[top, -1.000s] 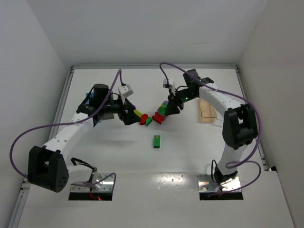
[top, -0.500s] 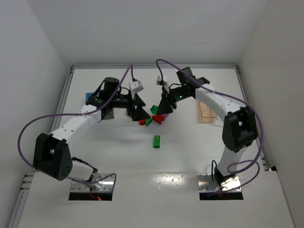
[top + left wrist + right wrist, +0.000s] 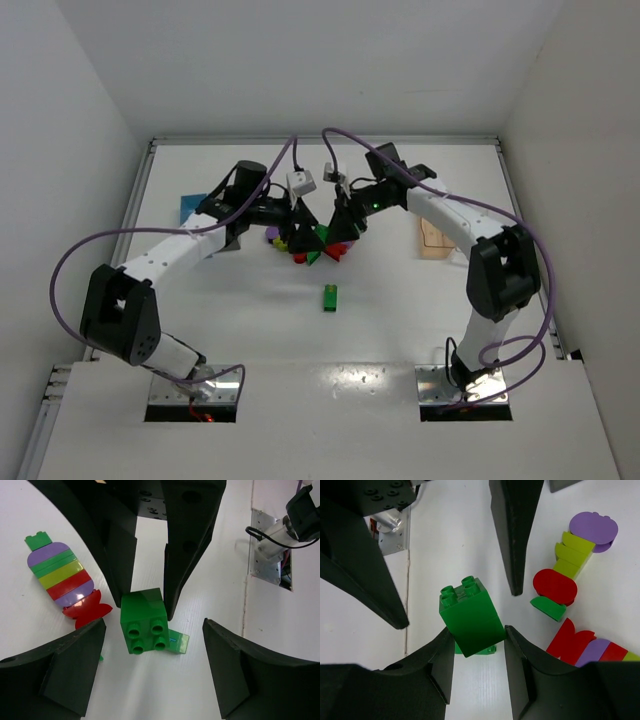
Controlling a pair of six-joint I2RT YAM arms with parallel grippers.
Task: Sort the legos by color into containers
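your right claw is shut tight on a green brick. its two fingers press the brick's sides, low in the middle of the right wrist view. the brick has four round bumps on top.

your left claw is wide open and holds nothing. its fingers sit at the lower left and lower right of the left wrist view. the green brick is between them but does not touch them.

a pale green bit sticks out under the brick. a tiny blue mark on it is too small to read.

at the upper left of that view lies a striped stack of purple, green, yellow and red. a red piece touches its lower end.

in the top view both claws meet over the lego pile in the middle of the white surface. a second green brick lies alone below the pile. a light blue bin peeks out behind the left arm. a peach bin sits at the right.
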